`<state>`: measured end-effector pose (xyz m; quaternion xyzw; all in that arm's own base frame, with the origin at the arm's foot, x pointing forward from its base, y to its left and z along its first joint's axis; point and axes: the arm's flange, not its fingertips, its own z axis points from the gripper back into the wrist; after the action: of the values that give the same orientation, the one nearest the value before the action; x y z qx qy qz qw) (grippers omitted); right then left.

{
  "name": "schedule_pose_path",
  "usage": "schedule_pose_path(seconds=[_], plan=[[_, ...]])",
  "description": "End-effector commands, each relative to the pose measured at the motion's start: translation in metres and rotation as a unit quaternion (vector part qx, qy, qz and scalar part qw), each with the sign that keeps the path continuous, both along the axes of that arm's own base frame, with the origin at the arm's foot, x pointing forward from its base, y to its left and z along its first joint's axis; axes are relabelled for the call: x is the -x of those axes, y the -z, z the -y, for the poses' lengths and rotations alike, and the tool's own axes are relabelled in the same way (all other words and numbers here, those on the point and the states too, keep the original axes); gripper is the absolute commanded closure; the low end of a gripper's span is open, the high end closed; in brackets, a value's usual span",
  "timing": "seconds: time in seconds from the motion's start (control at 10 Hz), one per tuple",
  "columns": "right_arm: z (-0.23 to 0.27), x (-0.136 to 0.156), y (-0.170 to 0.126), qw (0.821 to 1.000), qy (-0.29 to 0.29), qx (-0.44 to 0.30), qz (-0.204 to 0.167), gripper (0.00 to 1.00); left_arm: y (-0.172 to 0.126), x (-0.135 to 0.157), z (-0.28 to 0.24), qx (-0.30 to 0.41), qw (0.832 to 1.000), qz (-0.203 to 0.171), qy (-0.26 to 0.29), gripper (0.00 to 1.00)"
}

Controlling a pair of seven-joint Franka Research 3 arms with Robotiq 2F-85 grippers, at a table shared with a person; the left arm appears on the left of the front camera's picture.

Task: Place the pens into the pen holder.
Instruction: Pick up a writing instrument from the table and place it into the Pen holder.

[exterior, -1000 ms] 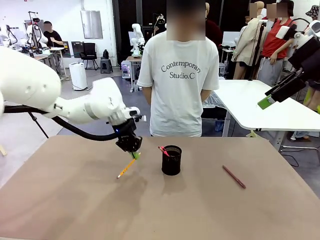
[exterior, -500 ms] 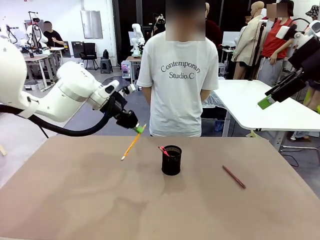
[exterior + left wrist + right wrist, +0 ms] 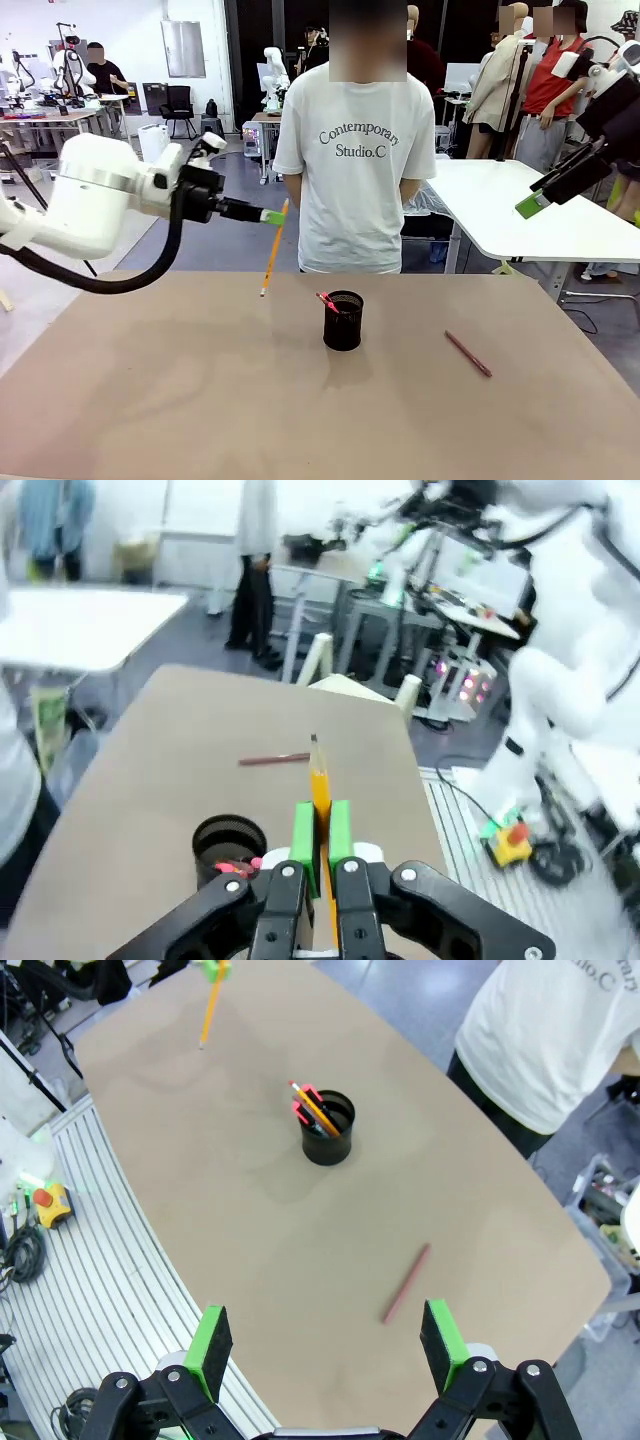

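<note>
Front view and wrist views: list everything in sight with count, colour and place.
table: one, tan, between robot and person
cup: one, black mesh, mid-table
yellow pen: one, yellow-orange, gripped in the air left of the cup
maroon pen: one, dark red, flat on the table right of the cup
pen in cup: at least one, pink-red end, leaning past the rim
person: one, white T-shirt, far side
left tool: one, green pads, shut on the yellow pen
right tool: one, green pads, open, above the table

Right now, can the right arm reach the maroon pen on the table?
Probably yes: the maroon pen lies alone, apart from the pen holder, with the right gripper open above the table.
</note>
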<state>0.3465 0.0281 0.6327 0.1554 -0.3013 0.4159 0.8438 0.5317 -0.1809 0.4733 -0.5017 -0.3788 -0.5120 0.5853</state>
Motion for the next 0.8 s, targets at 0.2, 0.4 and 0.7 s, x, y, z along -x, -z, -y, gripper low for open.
schedule_pose_path(seconds=[0.2, 0.4, 0.7], plan=[[0.0004, 0.0007, -0.0007, 1.000, -0.004, -0.008, 0.000, 0.00, 0.0007, 0.0247, -0.0119, 0.009, 0.997, 0.051, 0.064, 1.00], [0.0004, 0.0007, -0.0007, 1.000, -0.004, -0.008, 0.000, 0.00, 0.0043, 0.0158, -0.0109, 0.021, 0.995, 0.072, 0.060, 1.00], [0.0004, 0.0007, -0.0007, 1.000, -0.004, -0.008, 0.000, 0.00, 0.0060, 0.0172, -0.0111, 0.020, 0.995, 0.072, 0.066, 1.00]])
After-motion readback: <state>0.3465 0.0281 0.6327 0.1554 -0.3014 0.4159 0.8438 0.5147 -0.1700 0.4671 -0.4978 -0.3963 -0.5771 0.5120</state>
